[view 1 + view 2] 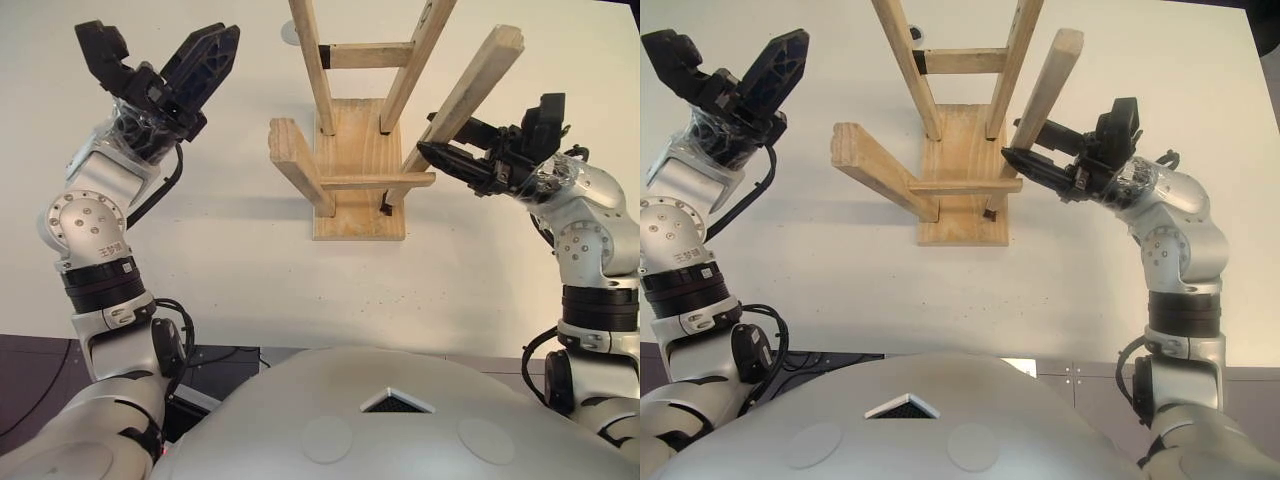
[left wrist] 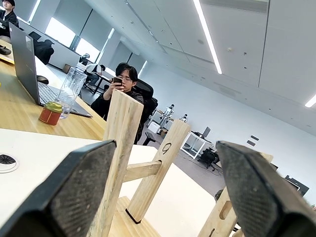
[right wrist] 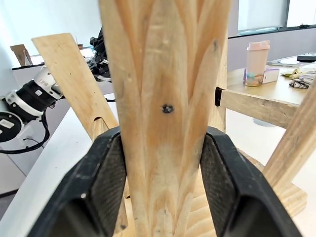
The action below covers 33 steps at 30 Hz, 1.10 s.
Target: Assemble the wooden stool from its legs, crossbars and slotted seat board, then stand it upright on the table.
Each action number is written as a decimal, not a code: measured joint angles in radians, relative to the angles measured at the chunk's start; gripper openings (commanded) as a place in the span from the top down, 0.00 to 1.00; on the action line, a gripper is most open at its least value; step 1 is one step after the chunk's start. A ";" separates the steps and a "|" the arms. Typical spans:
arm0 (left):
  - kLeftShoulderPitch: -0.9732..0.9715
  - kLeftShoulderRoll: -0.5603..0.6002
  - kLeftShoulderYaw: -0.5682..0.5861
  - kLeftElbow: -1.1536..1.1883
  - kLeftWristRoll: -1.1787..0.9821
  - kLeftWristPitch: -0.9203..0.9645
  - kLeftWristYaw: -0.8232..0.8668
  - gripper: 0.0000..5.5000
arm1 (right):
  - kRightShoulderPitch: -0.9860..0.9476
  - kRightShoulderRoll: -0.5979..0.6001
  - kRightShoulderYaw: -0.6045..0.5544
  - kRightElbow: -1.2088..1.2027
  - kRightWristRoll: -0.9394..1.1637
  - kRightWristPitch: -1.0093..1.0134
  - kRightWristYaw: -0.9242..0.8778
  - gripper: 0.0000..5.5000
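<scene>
Above the table (image 1: 200, 260), left gripper (image 1: 158, 38) spreads empty; right gripper (image 3: 164, 180) clamps a dark-dotted leg (image 3: 165, 74).

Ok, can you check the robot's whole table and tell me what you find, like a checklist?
Surface: white table.
Job's things: stool upside down, seat board flat on the table, four legs pointing up, crossbars between them.
Clutter: small round disc near the table's far edge.
Tools: left tool open, raised, apart from the stool; right tool shut on the near right leg.
Cables: black cable beside the left arm.
Surroundings: wooden desk with laptop and jar beyond.
</scene>
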 measured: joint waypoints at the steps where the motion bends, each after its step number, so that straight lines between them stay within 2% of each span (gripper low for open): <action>1: 0.001 -0.002 0.000 0.001 0.005 -0.006 0.000 0.32 | -0.008 -0.027 0.002 0.015 0.000 -0.008 0.020 0.63; 9: 0.021 -0.019 -0.006 0.008 0.033 -0.019 -0.010 0.32 | -0.031 -0.232 0.017 0.140 0.004 -0.011 0.217 0.63; 18: 0.031 -0.020 -0.016 0.015 0.038 -0.021 -0.014 0.32 | -0.033 -0.301 0.088 0.025 -0.079 -0.150 0.242 0.63; 23: 0.031 -0.025 -0.022 0.015 0.054 -0.033 -0.015 0.32 | -0.049 -0.299 0.122 -0.062 -0.124 -0.140 0.185 0.63; 33: 0.035 -0.028 -0.024 0.015 0.059 -0.040 -0.017 0.32 | -0.108 -0.260 0.161 -0.060 -0.136 -0.063 0.115 0.63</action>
